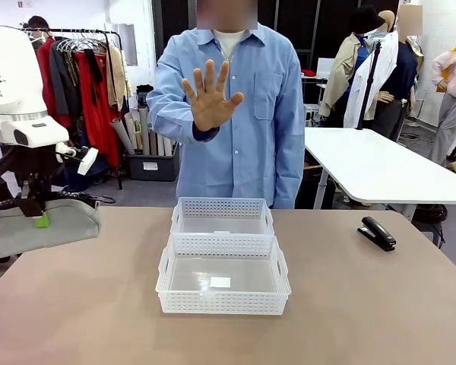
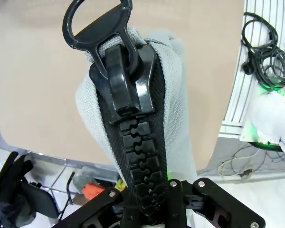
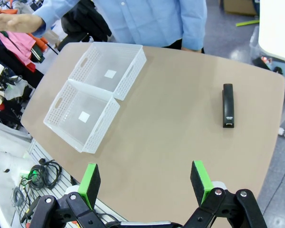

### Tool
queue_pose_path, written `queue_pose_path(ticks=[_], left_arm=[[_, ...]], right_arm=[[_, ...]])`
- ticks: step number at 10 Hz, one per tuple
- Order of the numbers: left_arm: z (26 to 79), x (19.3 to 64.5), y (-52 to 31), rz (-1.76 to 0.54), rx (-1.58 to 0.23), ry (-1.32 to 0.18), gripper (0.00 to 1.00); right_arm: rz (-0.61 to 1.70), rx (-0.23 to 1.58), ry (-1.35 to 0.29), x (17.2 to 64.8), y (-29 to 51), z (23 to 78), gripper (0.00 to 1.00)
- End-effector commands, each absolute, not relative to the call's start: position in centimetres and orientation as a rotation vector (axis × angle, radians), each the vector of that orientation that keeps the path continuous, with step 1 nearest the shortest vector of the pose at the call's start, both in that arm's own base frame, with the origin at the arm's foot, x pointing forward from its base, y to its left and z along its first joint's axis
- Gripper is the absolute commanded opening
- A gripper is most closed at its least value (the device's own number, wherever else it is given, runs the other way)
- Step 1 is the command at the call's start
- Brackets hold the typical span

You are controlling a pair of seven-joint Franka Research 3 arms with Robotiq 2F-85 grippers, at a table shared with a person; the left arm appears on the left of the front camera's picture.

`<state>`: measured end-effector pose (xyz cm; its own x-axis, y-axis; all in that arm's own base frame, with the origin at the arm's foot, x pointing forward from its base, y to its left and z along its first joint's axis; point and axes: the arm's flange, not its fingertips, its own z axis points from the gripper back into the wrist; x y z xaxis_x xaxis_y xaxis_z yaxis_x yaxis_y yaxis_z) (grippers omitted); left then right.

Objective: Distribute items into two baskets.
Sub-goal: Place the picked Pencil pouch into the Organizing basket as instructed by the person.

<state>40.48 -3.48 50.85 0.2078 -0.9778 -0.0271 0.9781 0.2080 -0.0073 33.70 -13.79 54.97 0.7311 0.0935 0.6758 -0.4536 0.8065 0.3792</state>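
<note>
- The left wrist cam gives me what the front cam can't. The left pincer is clenched on a grey fabric piece with a chunky black zipper running down it. The slider and its ring pull point away from the wrist. From the front it's just a grey lump under the arm.
- The right wrist cam looks down over the desk. The right pincer is released, green pads wide apart with nothing between them, up over the desk's robot-side edge.
- The black stapler lies alone on the desk's right side, well apart from the baskets, with loads of bare desk around it.
- The two white baskets sit mid-desk, touching end to end. The far basket is by the person and the near basket is on the robot's side.
- The fabric piece hangs at the desk's left edge, well apart from both baskets.
- Across the desk, the person's hand is raised, palm toward the robot, fingers spread.
</note>
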Motion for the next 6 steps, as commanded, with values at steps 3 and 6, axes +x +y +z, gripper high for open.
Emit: queue_pose_path(ticks=[3, 6], left_arm=[[51.04, 40.29, -3.12, -1.368, 0.015, 0.022, 0.00], [51.04, 40.29, -3.12, -1.368, 0.015, 0.022, 0.00]], right_arm=[[0.328, 0.578, -0.709, 33.81, -13.82, 55.09, 1.00], [0.328, 0.578, -0.709, 33.81, -13.82, 55.09, 1.00]])
